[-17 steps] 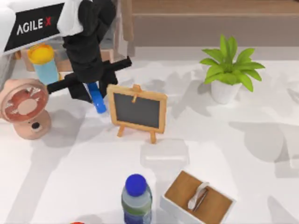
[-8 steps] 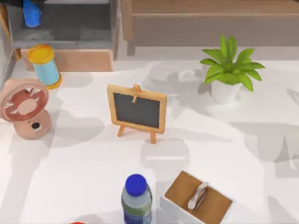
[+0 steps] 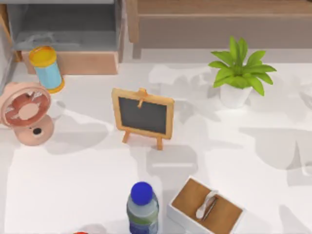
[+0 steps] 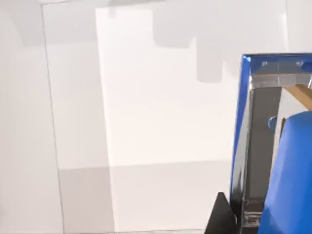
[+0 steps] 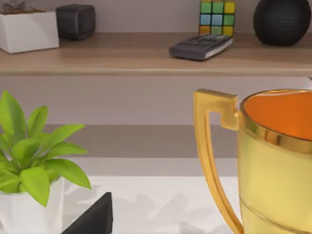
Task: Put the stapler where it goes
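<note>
The fingers (image 4: 222,219) of the left gripper (image 4: 258,214) were judged to be clamped on the stapler (image 4: 292,170). One dark finger was seen pressed against its chromed side, and the bright blue body was held in the air close to the left wrist camera, before pale, bare walls. The stapler was therefore held off the counter (image 3: 73,170) and had not yet been set down.

The step in hand was taken to be the carrying of the stapler to its place. That place was presumed to be the grey open compartment (image 3: 63,29) at the counter's far left. The next move would call for the stapler to be brought level over the compartment floor, lowered clear of the walls, and released only once it was resting.

The right arm was parked, its wrist camera turned toward the potted plant (image 5: 29,165) and a golden cup (image 5: 273,161).

A second earlier the left arm had hung over the counter beside the chalkboard (image 3: 144,114), with the stapler below it. Half a second earlier the stapler had been at the top view's upper left corner, and it had since been carried further that way. The chalkboard and the plant were left unmoved.
</note>
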Action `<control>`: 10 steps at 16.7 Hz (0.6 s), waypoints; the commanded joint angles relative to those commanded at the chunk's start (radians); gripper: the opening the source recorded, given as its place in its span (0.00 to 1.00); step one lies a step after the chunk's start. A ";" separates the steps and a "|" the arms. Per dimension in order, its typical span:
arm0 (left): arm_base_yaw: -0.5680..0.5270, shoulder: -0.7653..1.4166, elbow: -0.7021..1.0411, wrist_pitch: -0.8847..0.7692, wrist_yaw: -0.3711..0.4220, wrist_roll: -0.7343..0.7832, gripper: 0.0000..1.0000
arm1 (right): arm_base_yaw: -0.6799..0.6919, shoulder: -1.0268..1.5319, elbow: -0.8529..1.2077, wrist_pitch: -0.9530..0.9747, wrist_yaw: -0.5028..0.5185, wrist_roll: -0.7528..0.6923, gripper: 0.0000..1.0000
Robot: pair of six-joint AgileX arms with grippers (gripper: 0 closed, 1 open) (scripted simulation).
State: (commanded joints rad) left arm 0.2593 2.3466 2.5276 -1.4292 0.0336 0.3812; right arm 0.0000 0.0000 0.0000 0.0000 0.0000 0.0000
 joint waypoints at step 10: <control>0.073 0.292 -0.007 -0.016 -0.024 0.005 0.00 | 0.000 0.000 0.000 0.000 0.000 0.000 1.00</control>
State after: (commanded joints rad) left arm 0.3324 2.6388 2.5210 -1.4449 0.0092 0.3863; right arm 0.0000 0.0000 0.0000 0.0000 0.0000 0.0000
